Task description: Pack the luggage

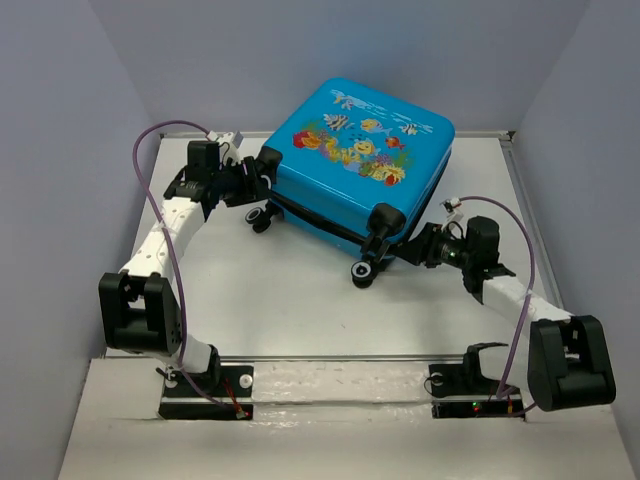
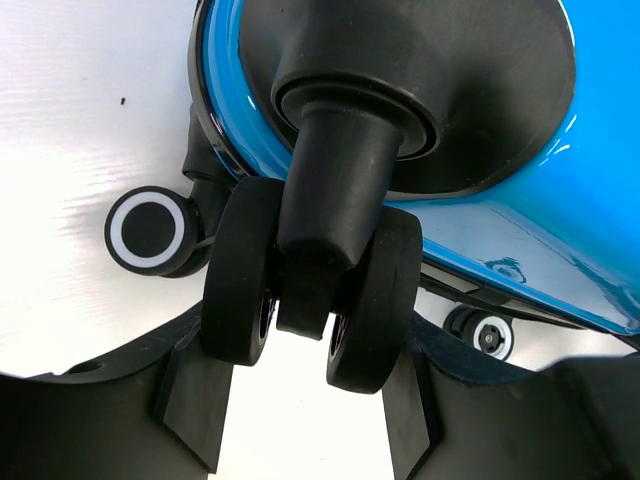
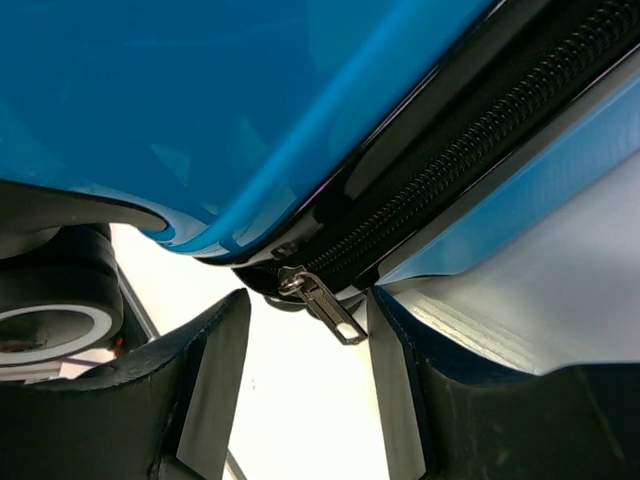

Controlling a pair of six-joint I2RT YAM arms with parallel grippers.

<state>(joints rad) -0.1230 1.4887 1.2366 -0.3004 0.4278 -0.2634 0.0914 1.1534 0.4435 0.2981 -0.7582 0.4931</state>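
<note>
1. The luggage (image 1: 365, 150) lies flat at the far middle of the table (image 1: 300, 310), fish print facing up. It is turned at an angle, so one corner points near and right.
2. Its far side sits close along the table's far edge and the far wall (image 1: 300, 60).
3. The wheeled side faces near and left. One wheel (image 1: 362, 272) rests on the table at the near corner, and another (image 1: 262, 218) sits further left.
4. The zipper (image 3: 480, 170) runs along the black seam between the blue shells, and its teeth are joined wherever they show.
5. The left gripper (image 2: 305, 390) is at the luggage's left corner, pinching a double caster (image 2: 310, 290) with one finger against each outer wheel face.
6. The right gripper (image 3: 310, 340) is at the near right corner with its fingers spread. The zipper pull (image 3: 322, 303) hangs between the tips, its end just beside the right finger (image 3: 395, 340) and with clear space on the other side.
7. A wide stretch of bare table lies near and left of the luggage, between the two arms.
8. To the right, only a narrower strip separates the luggage from the table's right edge and the right wall (image 1: 600, 150).
9. The left wall (image 1: 60, 150) stands just beyond the left arm's elbow.
</note>
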